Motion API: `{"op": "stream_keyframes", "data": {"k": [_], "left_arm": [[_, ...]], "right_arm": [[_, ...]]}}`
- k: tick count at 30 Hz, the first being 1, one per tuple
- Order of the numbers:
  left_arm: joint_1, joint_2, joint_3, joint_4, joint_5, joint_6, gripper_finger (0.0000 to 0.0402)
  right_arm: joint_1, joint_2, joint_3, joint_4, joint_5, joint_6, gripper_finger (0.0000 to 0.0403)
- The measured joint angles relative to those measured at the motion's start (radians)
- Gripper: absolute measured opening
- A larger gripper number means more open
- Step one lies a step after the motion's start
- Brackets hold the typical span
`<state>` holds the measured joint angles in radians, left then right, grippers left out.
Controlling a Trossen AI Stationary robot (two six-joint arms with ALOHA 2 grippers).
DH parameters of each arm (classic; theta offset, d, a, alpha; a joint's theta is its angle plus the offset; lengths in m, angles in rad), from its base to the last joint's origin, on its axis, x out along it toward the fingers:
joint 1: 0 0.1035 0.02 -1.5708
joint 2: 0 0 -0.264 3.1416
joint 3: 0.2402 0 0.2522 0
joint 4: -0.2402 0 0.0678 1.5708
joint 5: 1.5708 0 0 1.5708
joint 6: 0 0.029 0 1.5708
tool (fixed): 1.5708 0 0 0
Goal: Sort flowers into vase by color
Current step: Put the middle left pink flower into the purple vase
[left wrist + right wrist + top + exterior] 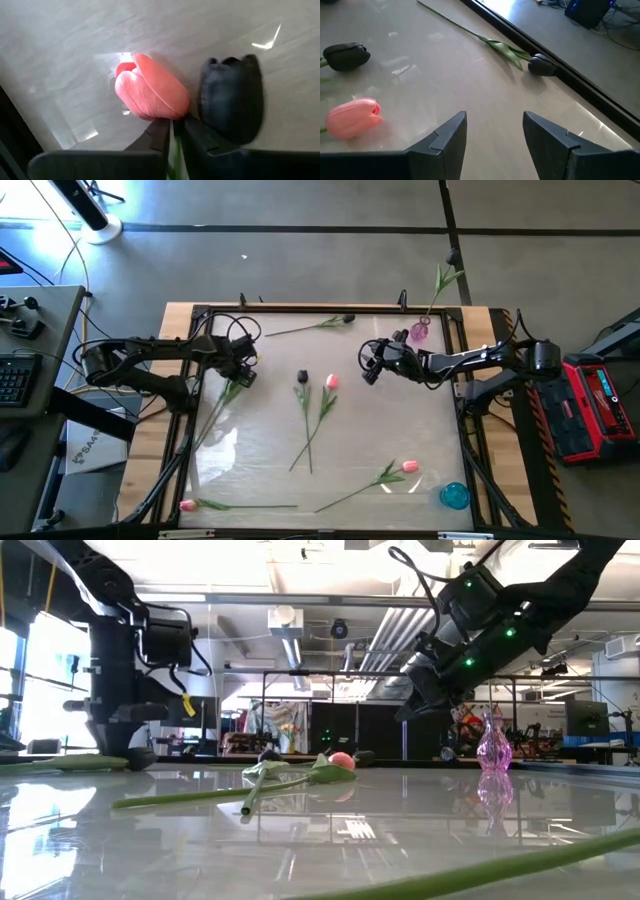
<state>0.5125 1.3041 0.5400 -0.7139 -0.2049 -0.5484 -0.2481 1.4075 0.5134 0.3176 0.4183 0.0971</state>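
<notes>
My left gripper (245, 370) is down at the table's far left, shut on a tulip. In the left wrist view a pink head (150, 90) and a dark head (232, 100) sit just past my fingertips. A stem with leaves (215, 415) trails toward the near-left edge. My right gripper (368, 366) hovers open right of centre, touching nothing. Ahead of it lie a dark tulip (345, 56) and a pink tulip (352, 117), side by side at mid-table (302, 377) (331, 381). A pink glass vase (420, 330) at the far right holds one green stem. My left gripper pinches a green stem (173, 150) between its two fingers, right below the pink head. The fingers (155, 135) point almost straight down, across the stem. The dark head lies beside the pink one; I cannot tell whether its stem is in the hold too.
Another dark tulip (345, 319) lies along the far edge. One pink tulip (410, 466) lies near the right front, beside a blue vase (455, 495). Another pink tulip (187, 505) lies at the near-left corner. A raised dark frame (190, 380) borders the glossy tabletop.
</notes>
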Motion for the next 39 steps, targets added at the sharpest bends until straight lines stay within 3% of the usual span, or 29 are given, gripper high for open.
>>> {"op": "stream_keyframes", "data": {"k": [19, 23, 28, 35, 39], "left_arm": [[-0.045, -0.240, 0.120, -0.002, -0.112, 0.070, 0.0001], [-0.090, -0.275, 0.120, 0.130, -0.111, 0.152, 0.0000], [-0.130, -0.274, 0.120, 0.395, -0.079, 0.251, 0.0000], [-0.165, -0.185, 0.121, 0.737, 0.041, 0.410, 0.0000], [-0.170, -0.100, 0.121, 0.929, 0.109, 0.471, 0.0000]], "right_arm": [[0.000, 0.000, 0.000, 0.001, 0.000, 0.020, 0.0184], [0.000, 0.000, 0.000, 0.044, -0.015, 0.059, 0.0184], [0.000, 0.000, 0.000, 0.129, -0.130, 0.038, 0.0184], [0.000, 0.000, 0.000, 0.199, -0.295, 0.028, 0.0184], [0.001, 0.000, 0.000, 0.226, -0.323, 0.049, 0.0184]]}}
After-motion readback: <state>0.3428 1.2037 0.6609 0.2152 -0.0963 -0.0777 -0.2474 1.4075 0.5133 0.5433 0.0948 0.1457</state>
